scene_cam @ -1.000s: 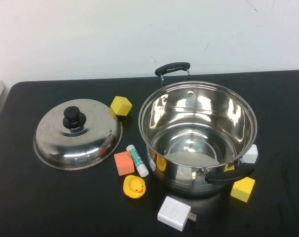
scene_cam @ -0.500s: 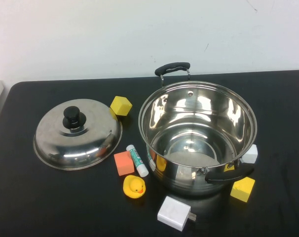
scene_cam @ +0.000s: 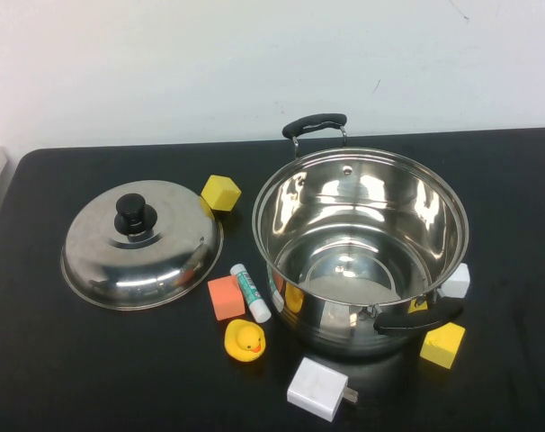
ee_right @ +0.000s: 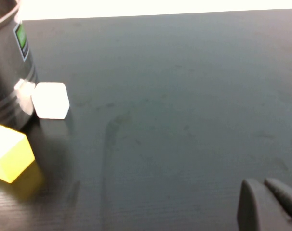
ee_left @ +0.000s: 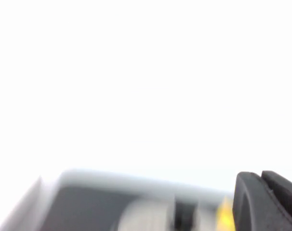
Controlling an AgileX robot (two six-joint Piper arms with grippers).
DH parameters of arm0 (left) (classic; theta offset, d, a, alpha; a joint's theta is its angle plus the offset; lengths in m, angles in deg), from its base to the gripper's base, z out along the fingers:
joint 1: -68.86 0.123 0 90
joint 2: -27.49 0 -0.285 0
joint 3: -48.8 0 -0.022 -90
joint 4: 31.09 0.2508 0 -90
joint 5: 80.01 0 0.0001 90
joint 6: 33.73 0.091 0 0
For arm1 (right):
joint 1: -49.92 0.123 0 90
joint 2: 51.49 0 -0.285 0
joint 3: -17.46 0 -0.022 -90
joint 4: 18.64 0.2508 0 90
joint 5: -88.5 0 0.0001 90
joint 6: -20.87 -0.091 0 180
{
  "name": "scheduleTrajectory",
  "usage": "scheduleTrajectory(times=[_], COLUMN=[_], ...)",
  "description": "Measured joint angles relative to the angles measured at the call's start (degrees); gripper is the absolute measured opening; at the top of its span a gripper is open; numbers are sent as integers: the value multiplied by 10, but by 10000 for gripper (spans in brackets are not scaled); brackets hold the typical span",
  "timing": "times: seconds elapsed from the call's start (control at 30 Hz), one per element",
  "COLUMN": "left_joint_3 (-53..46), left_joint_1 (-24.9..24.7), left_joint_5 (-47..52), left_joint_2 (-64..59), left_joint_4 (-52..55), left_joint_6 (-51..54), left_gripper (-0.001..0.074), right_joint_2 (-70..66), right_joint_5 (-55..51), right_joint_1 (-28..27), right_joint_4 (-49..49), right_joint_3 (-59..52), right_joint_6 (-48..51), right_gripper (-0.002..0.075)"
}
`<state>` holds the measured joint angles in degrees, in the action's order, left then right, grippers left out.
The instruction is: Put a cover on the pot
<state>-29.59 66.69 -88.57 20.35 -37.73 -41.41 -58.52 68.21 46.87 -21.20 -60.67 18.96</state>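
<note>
The large shiny steel pot (scene_cam: 361, 243) stands open and empty right of centre on the black table, with black handles at its far and near sides. Its side shows in the right wrist view (ee_right: 6, 77). The domed steel lid (scene_cam: 142, 245) with a black knob lies on the table to the pot's left, blurred in the left wrist view (ee_left: 151, 216). Neither arm shows in the high view. My left gripper (ee_left: 259, 175) is shut and empty, well back from the lid. My right gripper (ee_right: 261, 183) is shut and empty over bare table, away from the pot.
Small things lie round the pot: a yellow block (scene_cam: 220, 193), an orange block (scene_cam: 226, 297), a glue stick (scene_cam: 250, 292), a rubber duck (scene_cam: 245, 340), a white charger (scene_cam: 319, 389), a white cube (scene_cam: 455, 280) and another yellow block (scene_cam: 442, 345).
</note>
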Motion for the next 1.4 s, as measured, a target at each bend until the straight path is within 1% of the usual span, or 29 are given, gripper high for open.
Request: scheduleTrajectory(times=[0.1,0.2,0.3,0.37,0.4,0.47,0.53,0.6,0.7,0.8,0.87,0.93,1.07,1.13,1.2,1.3,1.37,1.4], left_joint_3=[0,0,0,0,4,31,83,132,202,249,268,277,281,283,290,306,322,332], left_joint_1=[0,0,0,0,1,1,1,1,1,1,1,1,1,1,1,1,1,1], left_joint_5=[-115,-220,-280,-287,-272,-209,-126,-74,-40,-46,-79,-132,-271,-323,-347,-373,-387,-387], left_joint_2=[0,0,2,2,2,2,-1,-22,-86,-180,-248,-311,-455,-530,-595,-689,-747,-768], left_joint_4=[-2,-4,-20,-41,-53,-65,-67,-67,-67,-67,-67,-66,-40,-8,27,51,55,55], left_joint_6=[0,-40,-65,-71,-74,-75,-60,-31,6,24,30,31,58,77,80,77,67,64], left_gripper=[-2,-2,-2,-1,-1,-1,-1,-1,-1,-2,-1,-1,4,41,111,278,404,445], right_joint_2=[0,0,0,0,0,0,0,0,0,0,0,0,0,0,0,0,0,0], right_joint_5=[0,0,0,0,0,0,0,0,0,0,0,0,0,0,0,0,0,0], right_joint_1=[0,0,0,0,0,0,0,0,0,0,0,0,0,0,0,0,0,0], right_joint_4=[0,0,0,0,0,0,0,0,0,0,0,0,0,0,0,0,0,0], right_joint_3=[0,0,0,0,0,0,0,0,0,0,0,0,0,0,0,0,0,0], right_joint_6=[0,0,0,0,0,0,0,0,0,0,0,0,0,0,0,0,0,0], right_gripper=[-2,-2,-2,-2,-2,-2,-2,-2,-2,-2,-2,-2,-2,-2,-2,-2,-2,-2])
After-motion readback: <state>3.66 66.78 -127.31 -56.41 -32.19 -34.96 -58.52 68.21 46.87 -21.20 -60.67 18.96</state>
